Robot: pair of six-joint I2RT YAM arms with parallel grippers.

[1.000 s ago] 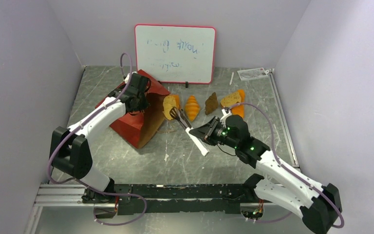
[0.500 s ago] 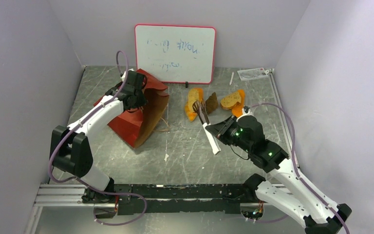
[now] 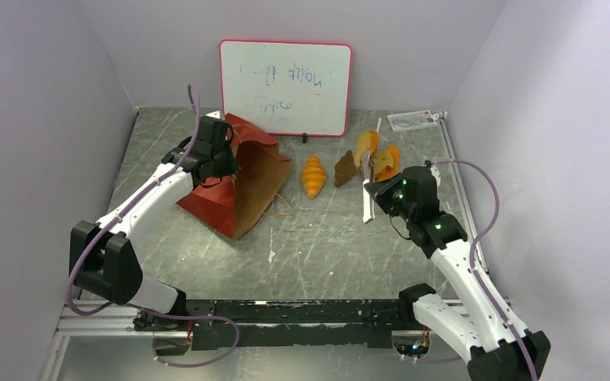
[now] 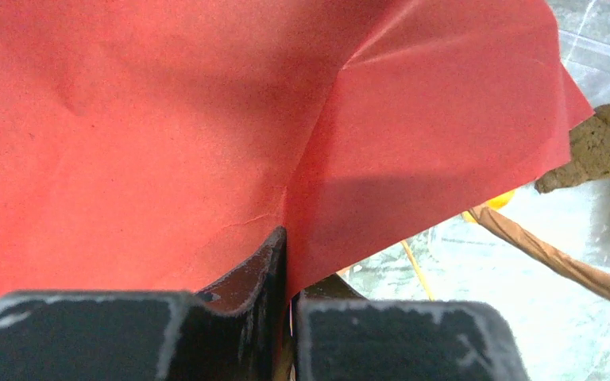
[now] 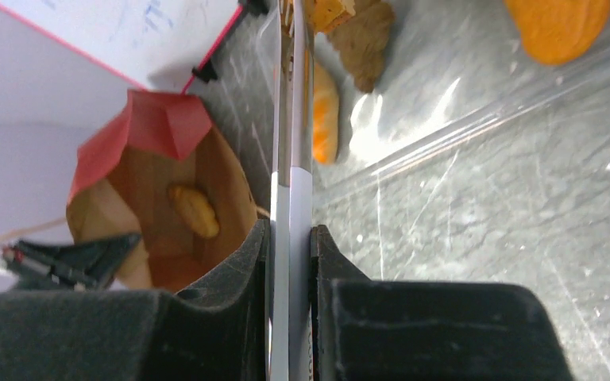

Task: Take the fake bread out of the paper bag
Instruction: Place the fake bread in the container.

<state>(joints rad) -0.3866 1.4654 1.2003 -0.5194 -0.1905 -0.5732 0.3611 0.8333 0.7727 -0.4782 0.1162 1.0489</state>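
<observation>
A: Noting the change: right tool [image 3: 375, 190], clamped on the tongs [image 3: 367, 210], has swung away from the bag mouth to just right of centre. A tan slice [image 3: 364, 144] hangs at the tong tips, over the dark brown piece [image 3: 345, 169] and orange loaf [image 3: 389, 163].

B: So the slice is out but not yet set down. Left tool [image 3: 209, 153]?

A: Pinched shut on the red part of the paper bag [image 3: 250, 186], at left of centre.

B: Anything left?

A: One yellow piece [image 5: 194, 211] inside. The croissant [image 3: 313, 175] lies near the mouth, and the cord handle [image 4: 560, 255] trails there too.
</observation>
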